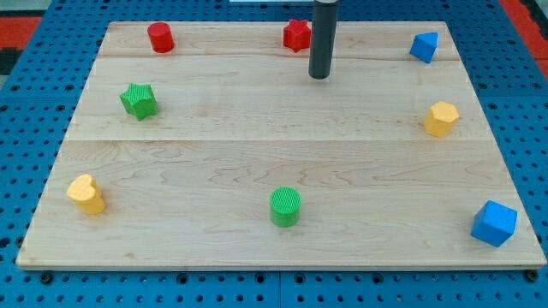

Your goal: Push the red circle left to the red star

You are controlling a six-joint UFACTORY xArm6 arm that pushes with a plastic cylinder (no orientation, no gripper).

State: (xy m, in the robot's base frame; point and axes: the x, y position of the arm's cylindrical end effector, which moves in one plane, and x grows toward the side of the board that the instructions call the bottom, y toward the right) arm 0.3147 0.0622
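Where the tip stands: the tip of the end effector is set on the table near the middle of the far edge, just right of and slightly nearer than the red star.
End effector state: a plain dark rod with no jaws, so there is nothing to be held apart or together; no block is touched by it.
Red star: found at the middle of the far edge, close to the rod but apart from it.
Red circle: found by the far left corner, well apart from both the tip and the red star.
Deciding relation: the red circle lies far to the view's left of the tip, with the red star between them along the far edge.
Judgement on the move: the circle would have to be driven rightward along the far edge, so the tip is judged to be needed on the circle's left side first.
Risk: the red star could be knocked if the tip is carried straight across; a detour on the near side seems safer.
Nearby block: the green star sits below the red circle and could be brushed on that detour.
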